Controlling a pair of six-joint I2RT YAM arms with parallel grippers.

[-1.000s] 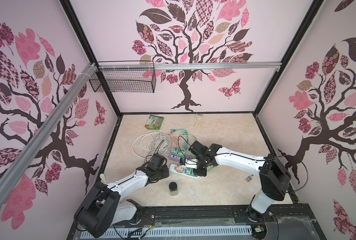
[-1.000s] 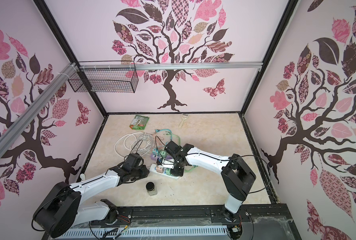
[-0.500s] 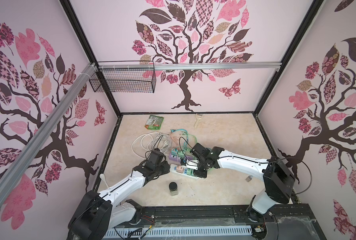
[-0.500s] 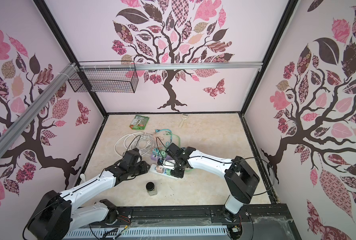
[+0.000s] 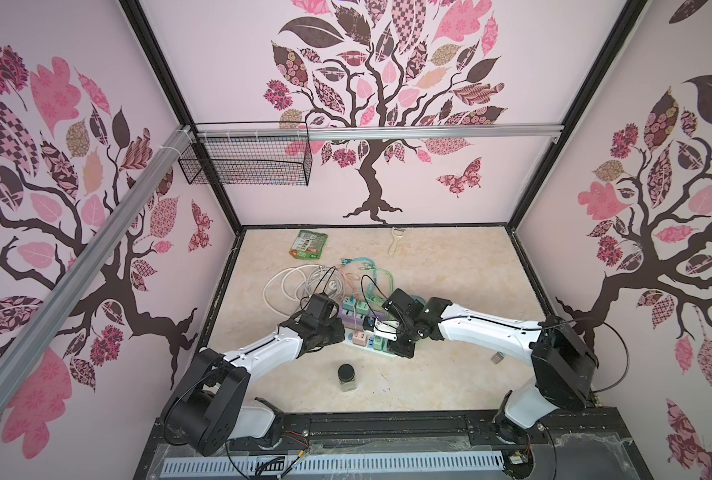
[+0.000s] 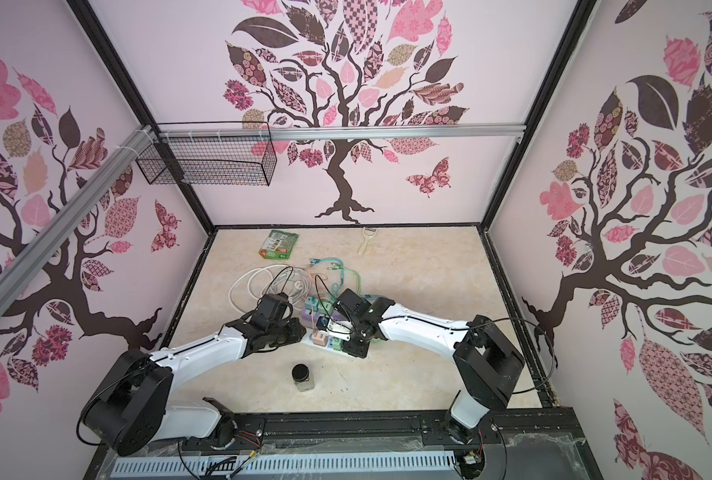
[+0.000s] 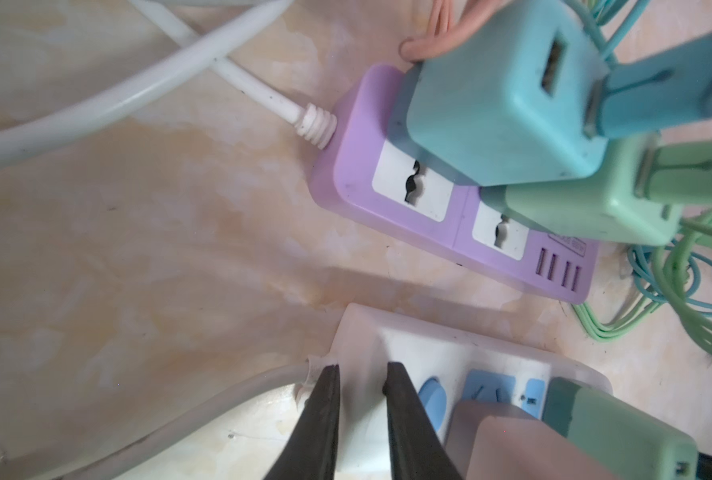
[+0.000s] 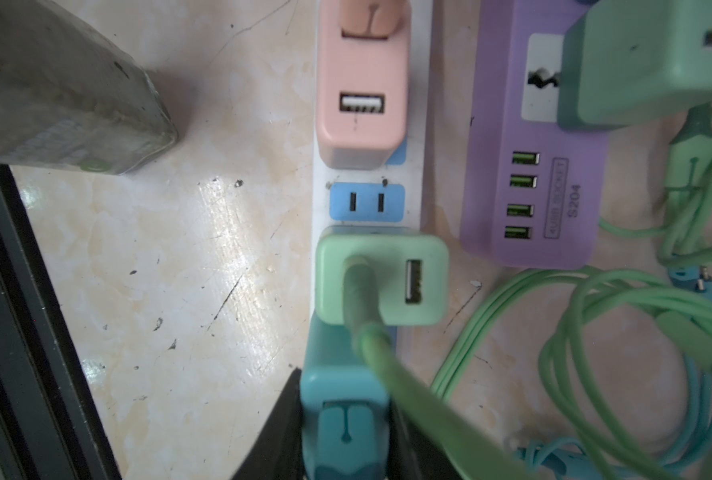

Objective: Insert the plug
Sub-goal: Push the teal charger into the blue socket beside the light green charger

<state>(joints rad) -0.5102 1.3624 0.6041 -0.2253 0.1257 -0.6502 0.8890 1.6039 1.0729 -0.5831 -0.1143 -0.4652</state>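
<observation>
Our right gripper [image 8: 344, 388] is clamped on the teal charger [image 8: 337, 374], which stands at the end of the white power strip [image 7: 408, 345], hard against the green charger [image 8: 381, 286]. Its prongs are hidden, so we cannot tell whether it is seated. Our left gripper [image 7: 359, 368] rests at the strip's cord end with its fingers a little apart, and we cannot tell whether they pinch anything. We judge three risks. Pushing with the prongs off the slots would tilt or slide the strip, since the left hold looks slight. The green neighbour may block the teal body. The green cable [image 8: 387, 361] draped over it may snag and tug that charger loose
</observation>
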